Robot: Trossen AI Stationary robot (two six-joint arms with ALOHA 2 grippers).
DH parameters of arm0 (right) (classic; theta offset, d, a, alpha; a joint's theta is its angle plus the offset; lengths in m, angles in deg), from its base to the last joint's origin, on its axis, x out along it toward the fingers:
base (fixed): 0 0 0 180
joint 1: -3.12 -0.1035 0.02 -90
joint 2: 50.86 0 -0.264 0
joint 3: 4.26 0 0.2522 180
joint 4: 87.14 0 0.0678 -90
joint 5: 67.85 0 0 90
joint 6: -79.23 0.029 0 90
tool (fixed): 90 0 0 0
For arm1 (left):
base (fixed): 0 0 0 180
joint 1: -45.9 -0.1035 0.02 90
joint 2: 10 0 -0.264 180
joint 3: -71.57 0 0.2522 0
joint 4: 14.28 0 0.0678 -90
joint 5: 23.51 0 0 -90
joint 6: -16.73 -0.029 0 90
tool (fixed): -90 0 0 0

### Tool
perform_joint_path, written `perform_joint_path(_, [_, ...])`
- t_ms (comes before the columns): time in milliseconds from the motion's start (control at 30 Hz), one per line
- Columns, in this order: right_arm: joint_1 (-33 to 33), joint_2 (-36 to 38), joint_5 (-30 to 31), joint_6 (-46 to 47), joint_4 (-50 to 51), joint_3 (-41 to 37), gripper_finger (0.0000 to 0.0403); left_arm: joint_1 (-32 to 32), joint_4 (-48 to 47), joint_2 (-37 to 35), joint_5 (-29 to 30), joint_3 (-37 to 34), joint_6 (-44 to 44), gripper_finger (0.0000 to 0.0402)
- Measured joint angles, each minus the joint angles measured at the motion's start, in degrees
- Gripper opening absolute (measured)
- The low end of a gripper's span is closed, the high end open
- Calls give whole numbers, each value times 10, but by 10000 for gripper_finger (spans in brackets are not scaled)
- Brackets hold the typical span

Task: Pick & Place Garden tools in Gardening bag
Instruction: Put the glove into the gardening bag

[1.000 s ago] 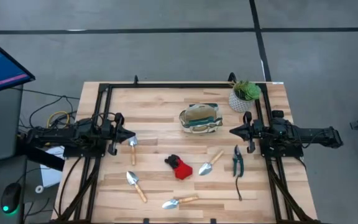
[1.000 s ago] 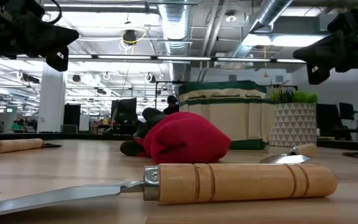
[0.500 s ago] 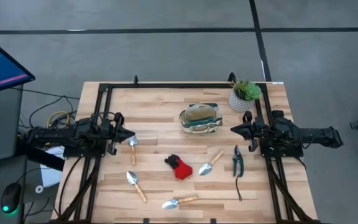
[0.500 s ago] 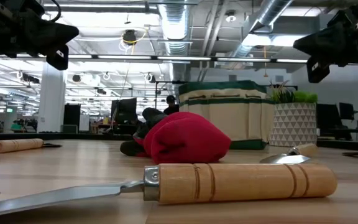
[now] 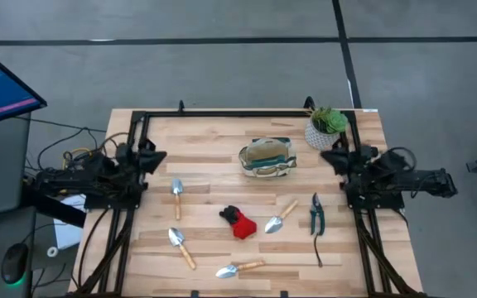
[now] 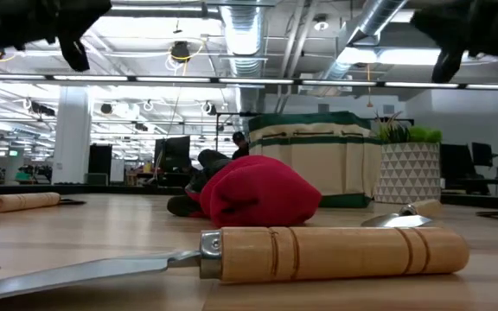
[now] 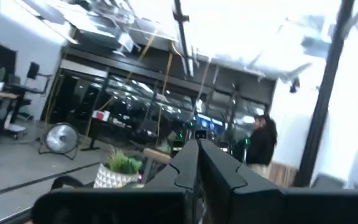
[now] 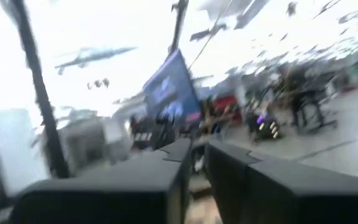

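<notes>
Both arms hang above the table's side edges with nothing in their grasp. The left gripper (image 5: 154,155) has its fingers (image 7: 197,163) pressed together; the right gripper (image 5: 331,157) shows a narrow gap between its fingers (image 8: 225,163) and holds nothing.

The bag (image 5: 267,157) stands upright between the two grippers, nearer the right one. The plant (image 5: 325,126) sits just beyond the right gripper, near the table's far corner. The shears (image 5: 315,213) lie on the near side of the right gripper, close to its arm.

One trowel (image 5: 176,197) lies just in front of the left gripper toward the table's middle. The glove (image 5: 238,222) rests between the two grippers, toward the near edge, with a second trowel (image 5: 280,218) beside it on the right gripper's side. Two more trowels (image 5: 180,246) (image 5: 240,267) lie nearer the front edge, well apart from both grippers. No tool is in the bag's mouth as seen from above.
</notes>
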Motion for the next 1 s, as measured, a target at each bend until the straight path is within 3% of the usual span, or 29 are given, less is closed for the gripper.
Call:
perform_joint_path(200, [-1, -67, 36, -2, 26, 125, 125, 0, -2, 83, 14, 94, 76, 9])
perform_joint_path(400, [-1, -236, 35, 1, 104, 297, 193, 0, -3, 204, -25, 220, 115, 34])
perform_joint_path(500, [-2, -336, 1, 20, 186, 393, 217, 0, -7, 259, -57, 280, 118, 51])
perform_joint_path(667, [-34, -500, -56, 90, 374, 548, 230, 1, -84, 310, -76, 364, 118, 76])
perform_joint_path(800, [-85, -637, -73, 139, 515, 629, 227, 4, -149, 319, -76, 396, 118, 85])
perform_joint_path(1000, [-150, -816, -74, 213, 570, 692, 222, 4, -189, 297, -75, 404, 119, 86])
